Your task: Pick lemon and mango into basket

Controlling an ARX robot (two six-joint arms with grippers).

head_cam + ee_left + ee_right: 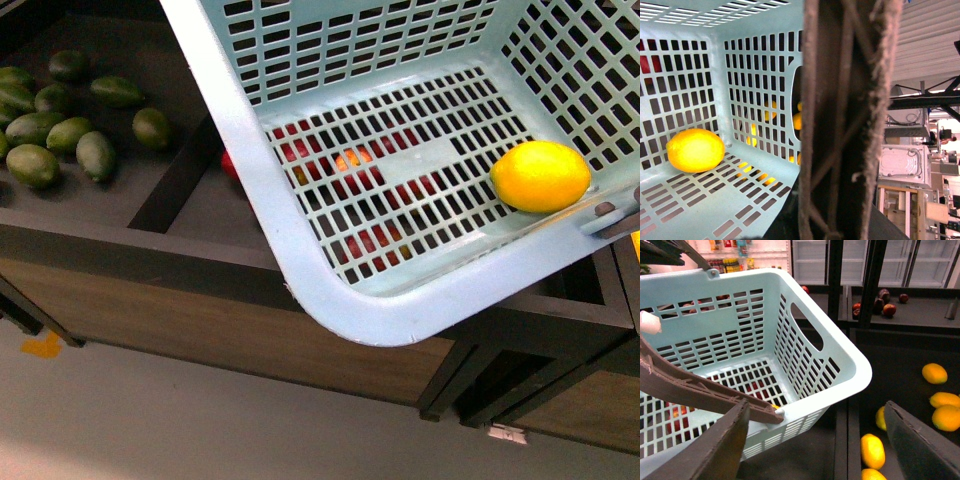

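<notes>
A light blue-teal slotted plastic basket (250,190) hangs tilted above a dark wooden display shelf (150,250). The small bright yellow lemon (540,176) rests on the basket's floor, against the base of its lower side wall and close to a corner. One brown swing handle (840,120) fills the left wrist view at very close range. Whether the left gripper's jaws are wide or closed cannot be told.

The right gripper (816,407) hovers just outside the basket's near corner, its two dark fingers (730,450) spread wide and holding nothing. The second brown handle (700,390) lies across the basket's rim beside it.

A dark red-maroon oval mango (884,294) lies among redder fruits in a far compartment of the shelf, well apart from the basket. Long yellow-orange fruits (872,450) are scattered in the compartment below the right gripper. Green oval fruits (60,130) cluster in the shelf's left compartment. More red fruits (360,185) show through the basket's slotted floor.
</notes>
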